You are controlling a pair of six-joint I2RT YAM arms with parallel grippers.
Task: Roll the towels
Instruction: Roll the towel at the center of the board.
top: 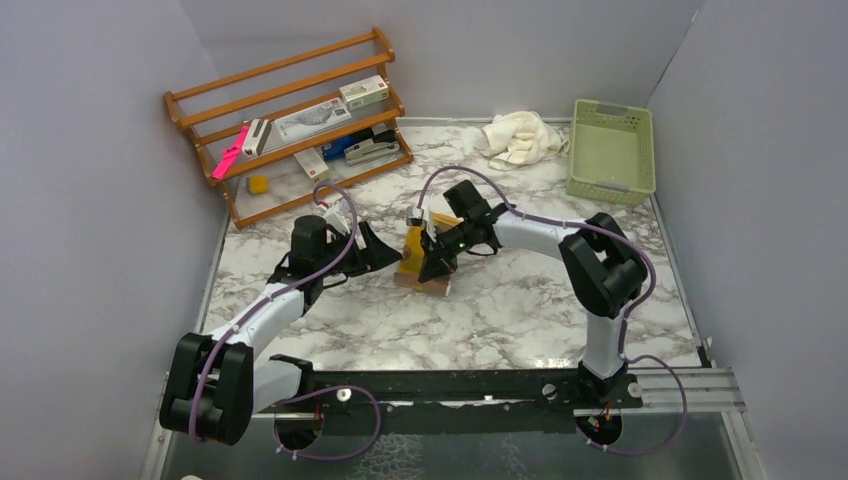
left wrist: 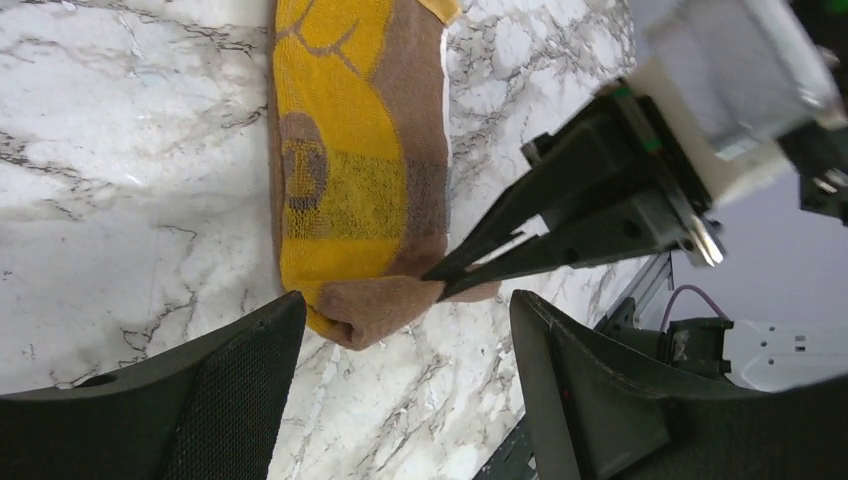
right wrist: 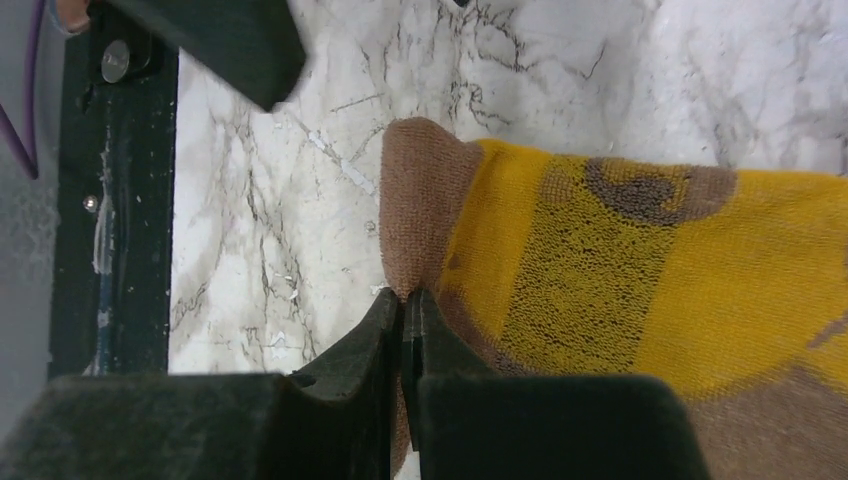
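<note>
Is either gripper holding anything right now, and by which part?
The right gripper pinches the mustard towel by its brown end edge. The left gripper is open, holding nothing.

The right gripper (right wrist: 403,300) is pinching the brown edge of the mustard-yellow towel (right wrist: 620,270), its two dark fingers pressing together on the cloth. The towel is lying on the marble table (right wrist: 290,170) and spreading off to the right, showing a darker woven patch. A black rail (right wrist: 110,200) is running down the left side. A black part (right wrist: 215,40) is jutting in at the top left.
</note>
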